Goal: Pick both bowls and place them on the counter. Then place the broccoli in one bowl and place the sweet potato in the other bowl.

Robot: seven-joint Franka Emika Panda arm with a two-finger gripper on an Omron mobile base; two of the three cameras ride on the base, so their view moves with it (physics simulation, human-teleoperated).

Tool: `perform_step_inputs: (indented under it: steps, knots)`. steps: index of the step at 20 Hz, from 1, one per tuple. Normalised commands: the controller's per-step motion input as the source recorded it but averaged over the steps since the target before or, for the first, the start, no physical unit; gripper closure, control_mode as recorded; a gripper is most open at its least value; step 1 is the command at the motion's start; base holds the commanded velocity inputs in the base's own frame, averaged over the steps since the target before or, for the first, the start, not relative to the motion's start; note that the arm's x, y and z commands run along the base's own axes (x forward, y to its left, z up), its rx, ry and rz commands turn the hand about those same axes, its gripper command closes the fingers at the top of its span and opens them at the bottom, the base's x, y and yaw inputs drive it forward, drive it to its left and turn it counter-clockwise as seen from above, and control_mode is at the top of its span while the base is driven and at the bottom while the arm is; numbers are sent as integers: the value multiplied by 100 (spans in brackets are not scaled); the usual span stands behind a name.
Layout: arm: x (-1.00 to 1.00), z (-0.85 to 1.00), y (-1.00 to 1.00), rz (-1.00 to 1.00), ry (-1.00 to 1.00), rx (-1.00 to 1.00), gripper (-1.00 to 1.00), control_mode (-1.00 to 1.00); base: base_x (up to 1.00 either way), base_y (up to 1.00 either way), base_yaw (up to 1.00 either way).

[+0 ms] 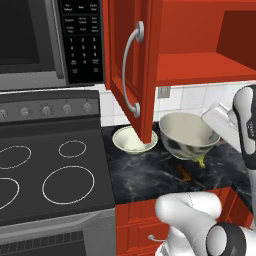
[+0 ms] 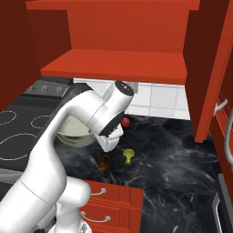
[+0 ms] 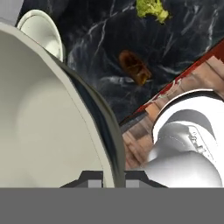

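Observation:
My gripper (image 3: 113,176) is shut on the rim of the deeper bowl (image 1: 186,134), cream inside and grey-mottled outside, and holds it low over the black counter (image 1: 145,176). That bowl (image 3: 39,113) takes up the left of the hand view. The shallower bowl (image 1: 131,140) rests on the counter to its left, partly behind the open cabinet door. The broccoli (image 1: 201,161) lies just in front of the held bowl. Close beside it is the sweet potato (image 1: 184,173). Both also lie beside my wrist in the right base view: broccoli (image 2: 129,155), sweet potato (image 2: 104,162).
An open red cabinet door (image 1: 131,65) hangs over the shallower bowl. The stovetop (image 1: 50,170) lies to the left under a microwave (image 1: 30,40). A small red item (image 2: 125,121) sits near the tiled wall. Bare counter (image 2: 177,159) stretches to the right.

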Motion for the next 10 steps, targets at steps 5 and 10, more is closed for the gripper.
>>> perform_step_inputs:
  steps: [5, 10]
  knots:
    - [46, -48, 24, 17, 9, 3, 100, -100, 0, 0, 0]
    - [42, -54, 33, 9, 3, 2, 100, -100, 0, 0, 0]
